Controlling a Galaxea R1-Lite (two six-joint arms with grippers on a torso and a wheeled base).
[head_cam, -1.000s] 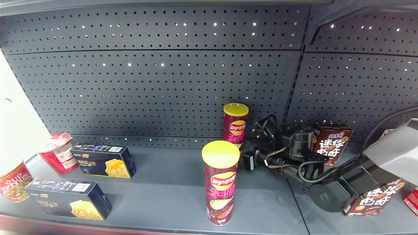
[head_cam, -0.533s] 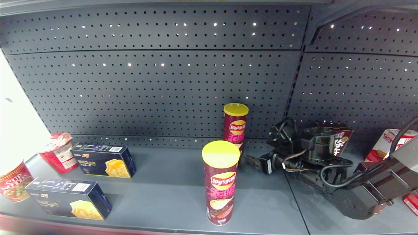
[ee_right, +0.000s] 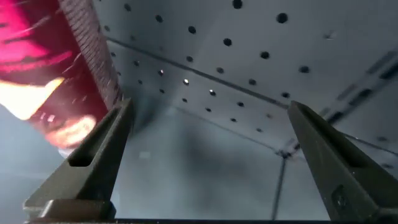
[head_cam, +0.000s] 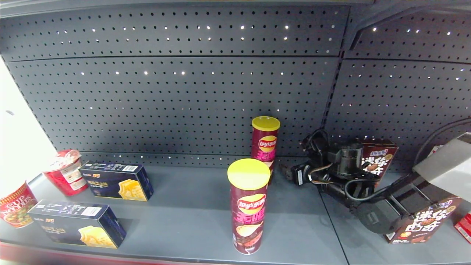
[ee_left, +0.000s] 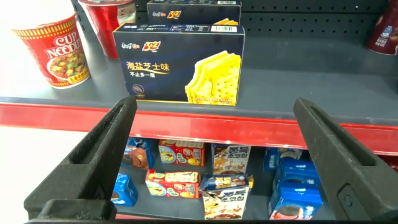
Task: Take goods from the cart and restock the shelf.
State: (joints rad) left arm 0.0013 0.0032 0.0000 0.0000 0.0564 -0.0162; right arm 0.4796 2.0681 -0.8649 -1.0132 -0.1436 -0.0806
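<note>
Right, my right gripper [ee_right: 208, 109] has its jaws spread wide with nothing between them. It lies low over the shelf [head_cam: 184, 206] and points at the rear can [head_cam: 265, 141], which stands upright against the back panel, just beside the fingertips at their nine o'clock in the head view. The front can [head_cam: 248, 206] stands upright at the rear can's six o'clock, near the shelf edge and apart from the jaws.

At the arm's two o'clock a brown box [head_cam: 379, 156] stands partly hidden behind the wrist. At its five o'clock a second brown box [head_cam: 423, 224] lies partly under the arm.

My left gripper [ee_left: 214, 102] is also released and empty, level with the shelf's front lip. A blue box [ee_left: 180, 65] sits at its twelve o'clock and a noodle cup [ee_left: 56, 50] at ten.
</note>
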